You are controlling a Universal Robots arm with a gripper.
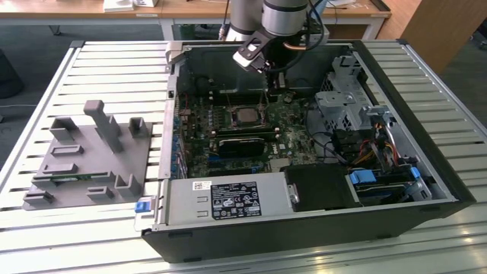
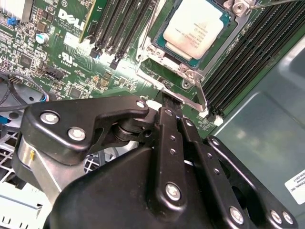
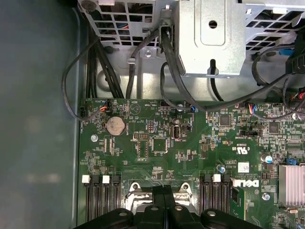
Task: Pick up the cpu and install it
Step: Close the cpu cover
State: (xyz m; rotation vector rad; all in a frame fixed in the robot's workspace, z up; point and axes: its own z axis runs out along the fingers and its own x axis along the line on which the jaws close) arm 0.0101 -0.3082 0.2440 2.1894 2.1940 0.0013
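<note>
The cpu (image 1: 247, 116) lies flat in the motherboard socket inside the open computer case (image 1: 426, 142), silver top up; it shows close up in the second wrist view (image 2: 198, 24). My gripper (image 1: 275, 84) hangs over the board just to the right of the socket, near the case's back wall. Its black fingers (image 2: 167, 125) are pressed together with nothing between them, so it is shut. The tips (image 2: 167, 99) sit right beside the socket's thin metal lever (image 2: 178, 95); I cannot tell if they touch it. In the first wrist view the closed gripper (image 3: 164, 192) points down at the socket's edge.
Black memory slots (image 2: 119, 28) flank the socket. A metal drive cage (image 1: 343, 103) and cables (image 3: 143, 62) crowd the exterior view's right. The power supply (image 1: 228, 200) fills the case front. A grey fixture tray (image 1: 84, 154) with a green memory stick (image 1: 72, 177) sits left.
</note>
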